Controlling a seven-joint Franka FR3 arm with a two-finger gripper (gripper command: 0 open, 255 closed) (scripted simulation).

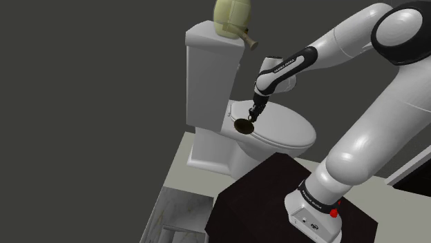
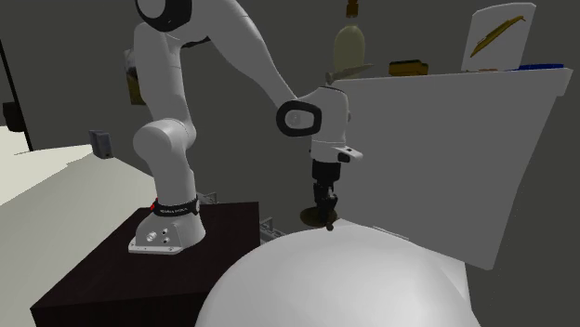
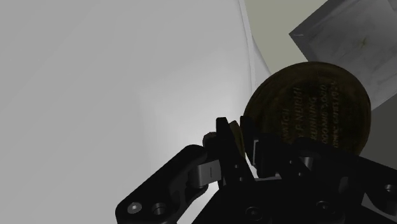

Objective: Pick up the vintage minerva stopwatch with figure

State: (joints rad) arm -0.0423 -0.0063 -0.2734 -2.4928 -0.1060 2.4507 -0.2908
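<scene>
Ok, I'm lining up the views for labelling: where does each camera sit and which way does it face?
Shoulder view: behind the stand, looking down at the toilet; whole arm shows.
Second exterior view: low over the toilet lid, facing the arm and stand.
Wrist view: on the hand, looking at the lid; jaws show.
Shared: all three show the stopwatch clasped in the jaws.

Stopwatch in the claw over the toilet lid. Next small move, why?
Probably a short straight lift. The claw looks shut on the dark round stopwatch, which hangs just above the white toilet lid; rising should clear it before moving sideways.
</scene>
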